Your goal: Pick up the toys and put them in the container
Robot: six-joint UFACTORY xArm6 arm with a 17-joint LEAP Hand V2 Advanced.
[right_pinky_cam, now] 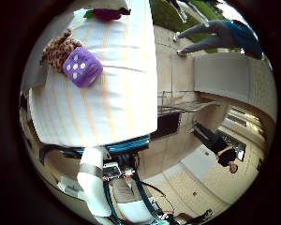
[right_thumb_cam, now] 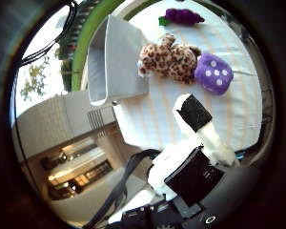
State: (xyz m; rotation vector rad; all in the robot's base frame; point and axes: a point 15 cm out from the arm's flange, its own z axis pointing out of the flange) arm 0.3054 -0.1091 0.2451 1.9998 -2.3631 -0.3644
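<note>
Outdoors, on paving beside a strip of grass, a table [right_thumb_cam: 152, 119] covered with a striped white cloth is seen from well above. Three toys lie on it: a leopard plush [right_thumb_cam: 169, 61] just beside the grey container [right_thumb_cam: 112, 62], a purple dice [right_thumb_cam: 213, 72] touching the plush, and purple plush grapes [right_thumb_cam: 181, 16] near the far edge. Nothing can be seen inside the container, so the task is judged not yet begun. The hand [right_thumb_cam: 195, 143] is held empty, its fingers straight, well apart from the toys. Bare cloth around the toys is judged ample for an approach.
</note>
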